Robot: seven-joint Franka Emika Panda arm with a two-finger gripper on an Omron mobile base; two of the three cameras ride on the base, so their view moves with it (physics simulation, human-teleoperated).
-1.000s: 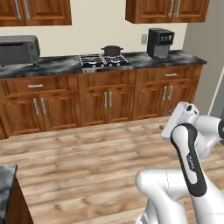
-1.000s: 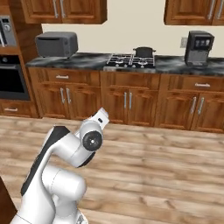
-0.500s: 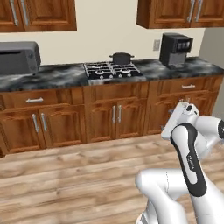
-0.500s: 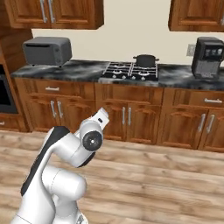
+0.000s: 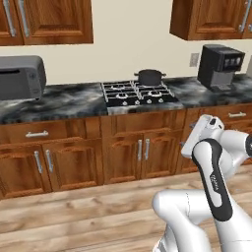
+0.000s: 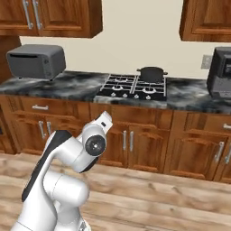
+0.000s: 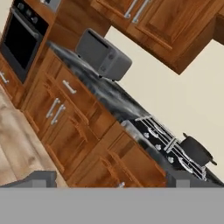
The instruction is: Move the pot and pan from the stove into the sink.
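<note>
The black pot (image 5: 149, 76) with two small side handles stands on the back right burner of the stove (image 5: 129, 95), a black cooktop set in the marbled counter. From the other side, the pot (image 6: 152, 74) sits at the stove's (image 6: 128, 86) far right corner. The hand view shows the pot (image 7: 197, 151) and stove (image 7: 162, 139) far off at lower right. My gripper (image 7: 114, 183) is open, its fingertips (image 7: 41, 178) wide apart with nothing between them. The arm is folded over the floor, well short of the cabinets. The pan and the sink are out of view.
A grey toaster oven (image 5: 19, 76) stands on the counter left of the stove, and a black coffee machine (image 5: 220, 60) to the right. Wooden cabinets (image 5: 123, 152) run below, with wall cabinets above. A built-in oven (image 7: 19, 39) is at the far left. Wood floor (image 5: 74, 216) lies in front.
The whole picture has shifted and grown: the base has driven closer to the counter and the stove. The arm keeps its folded pose and the gripper stays open.
</note>
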